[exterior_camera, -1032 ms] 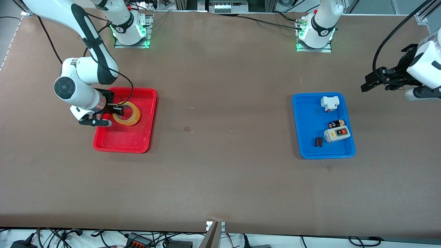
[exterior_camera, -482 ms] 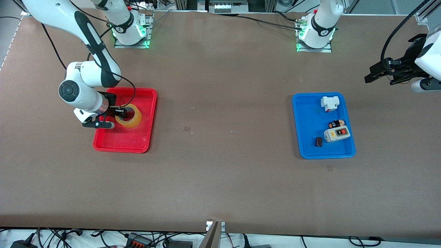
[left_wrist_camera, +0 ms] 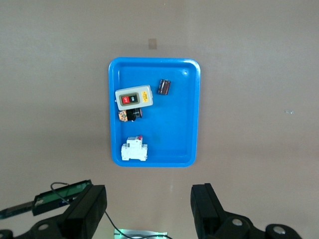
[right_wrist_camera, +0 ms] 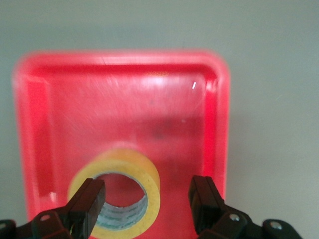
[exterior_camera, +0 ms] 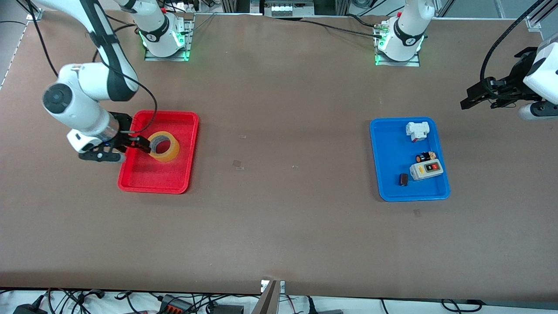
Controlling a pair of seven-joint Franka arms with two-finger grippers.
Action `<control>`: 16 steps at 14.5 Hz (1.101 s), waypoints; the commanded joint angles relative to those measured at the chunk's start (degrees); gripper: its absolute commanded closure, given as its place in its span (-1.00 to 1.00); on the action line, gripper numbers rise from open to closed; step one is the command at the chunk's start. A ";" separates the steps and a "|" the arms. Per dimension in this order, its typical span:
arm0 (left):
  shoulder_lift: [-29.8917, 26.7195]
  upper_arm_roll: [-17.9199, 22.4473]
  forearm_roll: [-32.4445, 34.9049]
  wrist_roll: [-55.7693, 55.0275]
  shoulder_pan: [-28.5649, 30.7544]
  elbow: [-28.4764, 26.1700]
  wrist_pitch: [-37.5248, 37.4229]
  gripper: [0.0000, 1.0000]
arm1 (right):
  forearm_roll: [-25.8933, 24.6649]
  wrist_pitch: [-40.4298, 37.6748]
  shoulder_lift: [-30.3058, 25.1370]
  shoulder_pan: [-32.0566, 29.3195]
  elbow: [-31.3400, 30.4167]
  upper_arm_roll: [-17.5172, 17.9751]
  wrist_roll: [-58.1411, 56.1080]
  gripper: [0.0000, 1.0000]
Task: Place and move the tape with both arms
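The right wrist view shows the right gripper (right_wrist_camera: 145, 199) spread, empty, over the tape (right_wrist_camera: 119, 191); the left gripper (exterior_camera: 477, 97) waits spread.

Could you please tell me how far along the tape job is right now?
Done: the tape lies in the red tray. In hand: nothing; the right gripper is open beside the roll, over the tray's edge. The left gripper waits open near the blue tray. Whether another move is left, I cannot tell.
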 commanded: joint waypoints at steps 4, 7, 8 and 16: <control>-6.01 -0.41 0.92 1.22 0.44 -7.98 4.52 -1.00 | 0.06 -18.97 -6.43 -1.61 11.77 0.82 -0.11 -0.97; -6.73 -0.41 0.84 0.61 0.36 -8.45 5.68 -1.00 | 0.59 -30.79 -6.08 -1.52 22.41 0.91 0.16 -0.97; -6.73 -0.41 0.92 0.61 0.36 -8.44 5.15 -1.00 | 0.59 -33.87 -5.99 -1.43 25.75 0.99 -0.01 -0.97; -6.29 -0.41 0.75 0.43 0.00 -8.01 4.71 -1.00 | 0.76 -50.77 -6.78 -1.17 38.53 1.61 0.25 -0.95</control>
